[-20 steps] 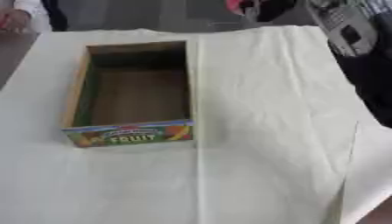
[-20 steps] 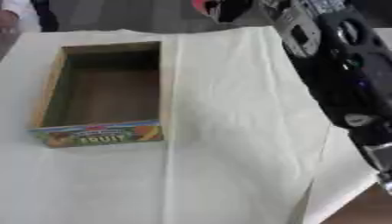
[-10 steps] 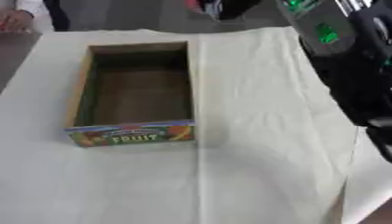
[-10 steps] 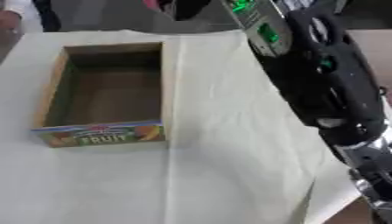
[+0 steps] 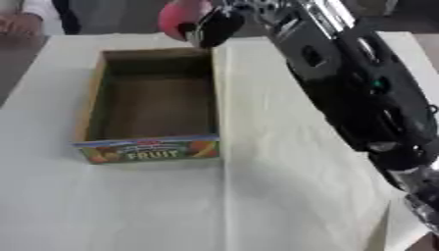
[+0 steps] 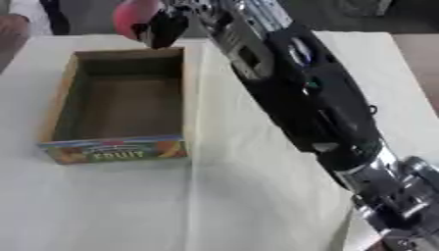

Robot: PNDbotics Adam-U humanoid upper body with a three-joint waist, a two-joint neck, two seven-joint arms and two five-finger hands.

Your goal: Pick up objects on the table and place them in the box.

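Across the table (image 5: 283, 196) lies a pale cloth (image 5: 274, 147), with the open box (image 5: 154, 103) at 9 o'clock. From 5 o'clock the right arm (image 5: 360, 98) reaches to 12, its hand (image 5: 219, 24) grasping a pink-red round object (image 5: 178, 15) above the box's far edge.

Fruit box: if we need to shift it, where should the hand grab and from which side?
Hedged: pinch the right long wall of the fruit box from above. The top is open, its walls stand upright, and the right hand, holding a pink object, already sits on that side.
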